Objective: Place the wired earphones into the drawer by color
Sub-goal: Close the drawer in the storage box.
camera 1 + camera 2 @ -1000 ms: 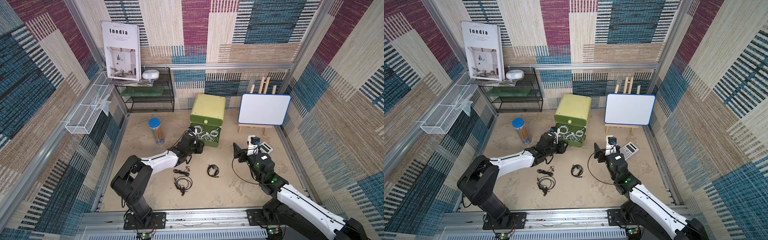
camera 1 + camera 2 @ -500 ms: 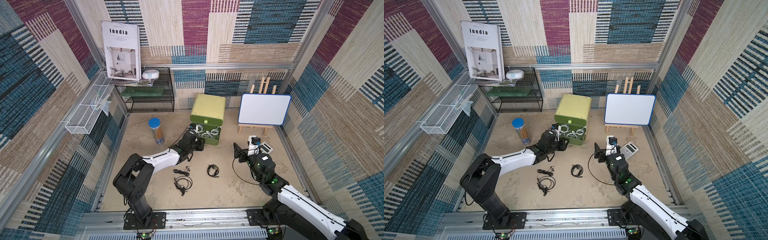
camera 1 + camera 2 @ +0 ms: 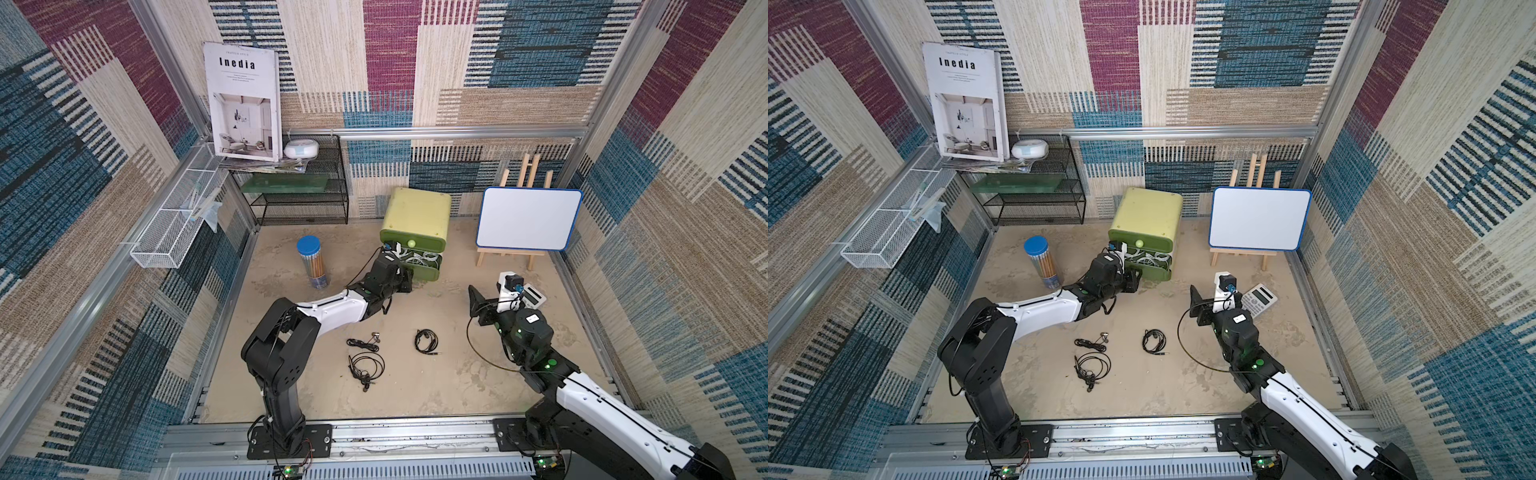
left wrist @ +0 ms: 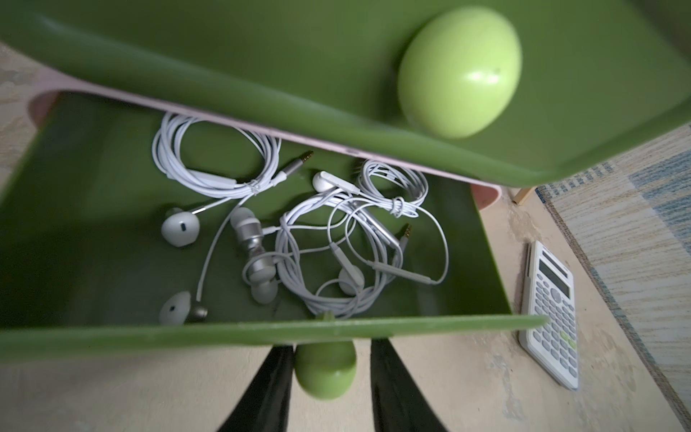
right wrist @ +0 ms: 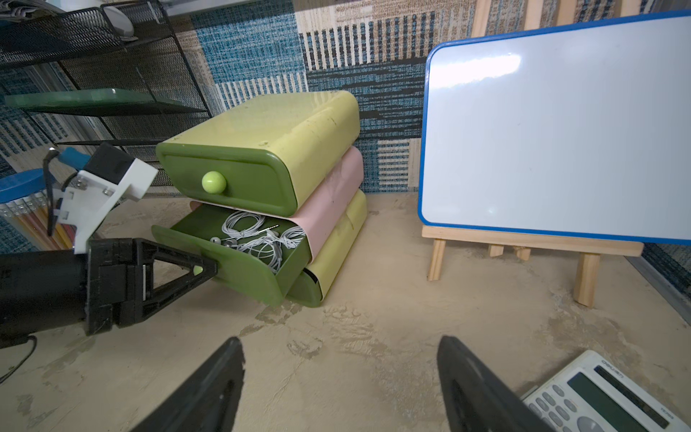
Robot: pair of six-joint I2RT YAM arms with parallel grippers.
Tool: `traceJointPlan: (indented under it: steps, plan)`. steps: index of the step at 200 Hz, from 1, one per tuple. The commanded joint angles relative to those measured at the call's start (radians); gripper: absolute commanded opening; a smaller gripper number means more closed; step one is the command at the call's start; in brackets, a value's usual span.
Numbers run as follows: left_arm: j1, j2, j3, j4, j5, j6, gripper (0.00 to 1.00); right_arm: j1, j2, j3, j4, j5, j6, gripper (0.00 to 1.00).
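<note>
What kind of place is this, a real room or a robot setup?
Probably a staged robot test cell, not a lived-in room: woven patterned panels on an aluminium frame enclose it, and the left arm and right arm are mounted on a front rail.

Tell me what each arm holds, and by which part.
On the left gripper the jaws bracket the knob of the open drawer; whether they pinch it cannot be told. The right gripper is open, empty.

Patchwork woven walls (image 3: 390,62), sandy floor (image 3: 415,395)

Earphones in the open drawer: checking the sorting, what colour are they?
Mostly white earphones, one pair with silver earbuds, best seen in the left wrist view.
</note>
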Motion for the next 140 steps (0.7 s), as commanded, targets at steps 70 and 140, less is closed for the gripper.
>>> traceJointPlan:
  steps: [70, 140]
  plan:
    - [0.003, 0.101, 0.04, 0.213, -0.069, 0.062, 0.38, 0.0, -0.016, -0.006, 0.033, 0.021, -0.003, 0.85]
    - [0.003, 0.153, 0.067, 0.28, -0.09, 0.088, 0.38, -0.002, -0.029, -0.013, 0.04, 0.024, -0.005, 0.85]
